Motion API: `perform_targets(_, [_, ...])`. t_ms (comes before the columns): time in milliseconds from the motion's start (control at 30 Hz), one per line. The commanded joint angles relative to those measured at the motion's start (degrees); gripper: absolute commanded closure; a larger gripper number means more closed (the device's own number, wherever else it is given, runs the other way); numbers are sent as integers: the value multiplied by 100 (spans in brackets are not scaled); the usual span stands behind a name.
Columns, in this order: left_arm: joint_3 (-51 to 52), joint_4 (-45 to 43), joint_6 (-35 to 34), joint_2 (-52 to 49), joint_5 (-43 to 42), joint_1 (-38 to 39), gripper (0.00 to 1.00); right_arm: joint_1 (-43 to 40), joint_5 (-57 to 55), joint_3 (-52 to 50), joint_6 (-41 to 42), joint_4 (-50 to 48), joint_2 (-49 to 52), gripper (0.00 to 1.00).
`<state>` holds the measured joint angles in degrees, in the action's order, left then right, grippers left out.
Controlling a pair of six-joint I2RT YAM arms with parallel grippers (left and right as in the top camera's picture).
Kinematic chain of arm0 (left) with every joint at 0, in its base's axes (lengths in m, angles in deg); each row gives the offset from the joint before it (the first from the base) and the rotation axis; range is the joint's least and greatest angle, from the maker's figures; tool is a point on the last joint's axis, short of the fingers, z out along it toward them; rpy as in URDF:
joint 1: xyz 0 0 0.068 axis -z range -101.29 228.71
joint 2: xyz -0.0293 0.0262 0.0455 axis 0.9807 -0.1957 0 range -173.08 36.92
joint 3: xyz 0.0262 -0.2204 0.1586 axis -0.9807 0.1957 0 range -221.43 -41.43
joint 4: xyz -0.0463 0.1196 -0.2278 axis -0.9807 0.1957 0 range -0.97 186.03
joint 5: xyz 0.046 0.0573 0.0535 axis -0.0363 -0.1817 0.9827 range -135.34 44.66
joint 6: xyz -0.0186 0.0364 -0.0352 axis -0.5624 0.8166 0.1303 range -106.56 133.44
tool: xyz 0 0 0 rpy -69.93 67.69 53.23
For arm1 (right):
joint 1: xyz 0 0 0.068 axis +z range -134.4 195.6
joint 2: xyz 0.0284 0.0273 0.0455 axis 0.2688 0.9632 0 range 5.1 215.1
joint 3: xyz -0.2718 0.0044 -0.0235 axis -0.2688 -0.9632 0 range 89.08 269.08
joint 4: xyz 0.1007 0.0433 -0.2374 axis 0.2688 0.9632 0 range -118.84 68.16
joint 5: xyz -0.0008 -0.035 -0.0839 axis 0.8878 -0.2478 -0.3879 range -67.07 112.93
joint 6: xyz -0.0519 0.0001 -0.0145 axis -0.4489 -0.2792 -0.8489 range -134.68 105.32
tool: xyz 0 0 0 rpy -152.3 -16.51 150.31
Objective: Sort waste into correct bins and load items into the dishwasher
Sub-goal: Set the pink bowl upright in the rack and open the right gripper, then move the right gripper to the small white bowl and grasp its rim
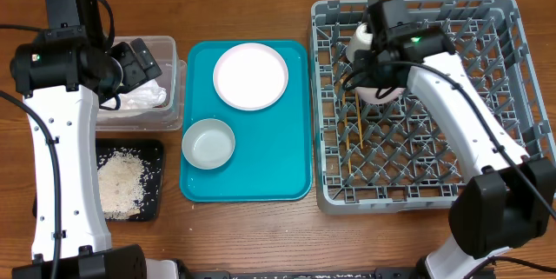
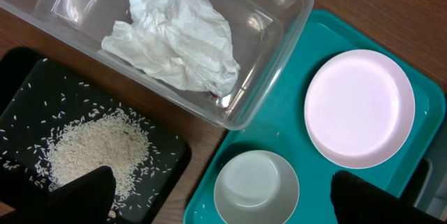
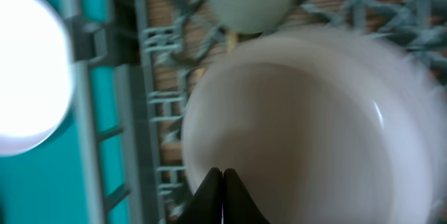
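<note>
Right claw [image 3: 222, 182] closed tight over pale bowl [image 3: 314, 133] near rack's [image 1: 521, 36] far-left corner, cup [image 3: 251, 1] just beside, left claw [image 2: 220, 175] spread wide over clear tub [image 1: 177, 83].

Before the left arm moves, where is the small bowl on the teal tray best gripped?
Probably on its rim wall, coming straight down from above: the bowl stands upright on the teal tray, mouth open, so one finger can go inside, one outside.

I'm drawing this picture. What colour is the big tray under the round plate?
Teal, a blue-green. The tray shows best in the overhead view.
</note>
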<state>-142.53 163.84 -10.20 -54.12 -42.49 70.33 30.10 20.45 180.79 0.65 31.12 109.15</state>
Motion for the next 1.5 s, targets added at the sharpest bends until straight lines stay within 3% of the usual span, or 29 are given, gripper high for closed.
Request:
perform_targets(0, [-94, -7, 31, -2, 31, -22, 0, -275, -494, 13, 256, 20, -31, 96])
perform_targets(233, [-94, -7, 31, -2, 31, -22, 0, -409, 177, 13, 232, -22, -31, 96])
perform_targets(600, [-94, -4, 31, -2, 31, -22, 0, -409, -205, -50, 282, 35, -31, 96])
perform_targets(1000, [-94, -4, 31, -2, 31, -22, 0, -614, -334, -345, 487, -601, -31, 96])
perform_targets(1100, [-94, -7, 31, -2, 31, -22, 0, -623, 254, 37, 457, -450, -50, 96])
perform_targets(1333, [-94, -7, 31, -2, 31, -22, 0, -387, 3049, 772, 223, -402, -63, 90])
perform_targets(1467, [-94, -9, 31, -2, 31, -22, 0, 131, 3254, 765, 13, -503, -61, 89])
